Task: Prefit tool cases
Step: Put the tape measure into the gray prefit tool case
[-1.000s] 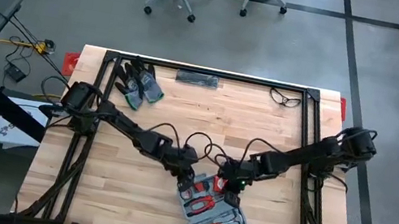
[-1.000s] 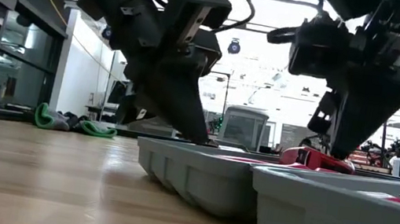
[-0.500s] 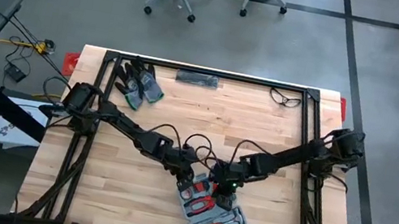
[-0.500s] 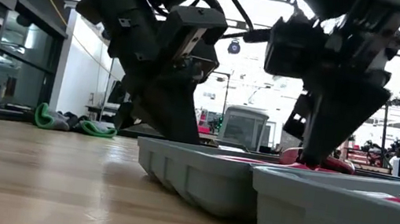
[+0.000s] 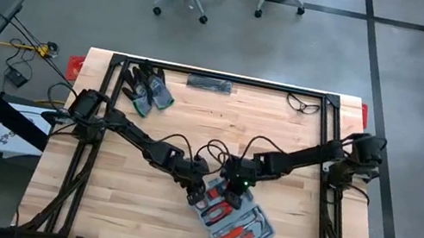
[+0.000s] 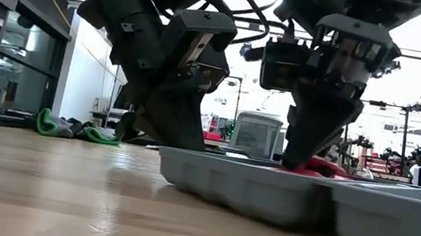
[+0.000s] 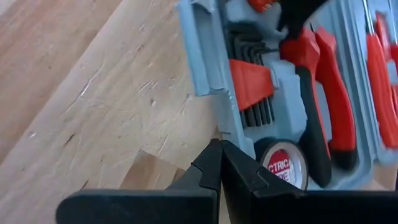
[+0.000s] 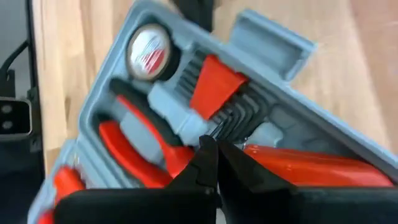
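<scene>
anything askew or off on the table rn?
The open case lies skewed, diagonal to the table edges, near the front. Both hands, left and right, are shut at its upper end. Its tools look seated; nothing spilled or damaged. Gloves lie bunched at the back-left corner.

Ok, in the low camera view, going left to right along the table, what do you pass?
Green-cuffed gloves → left gripper at the tool case's near-left end → right gripper down inside the case, over a red tool.

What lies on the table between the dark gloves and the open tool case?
In the high view, only the left arm crosses bare wood between the gloves and the tool case.
</scene>
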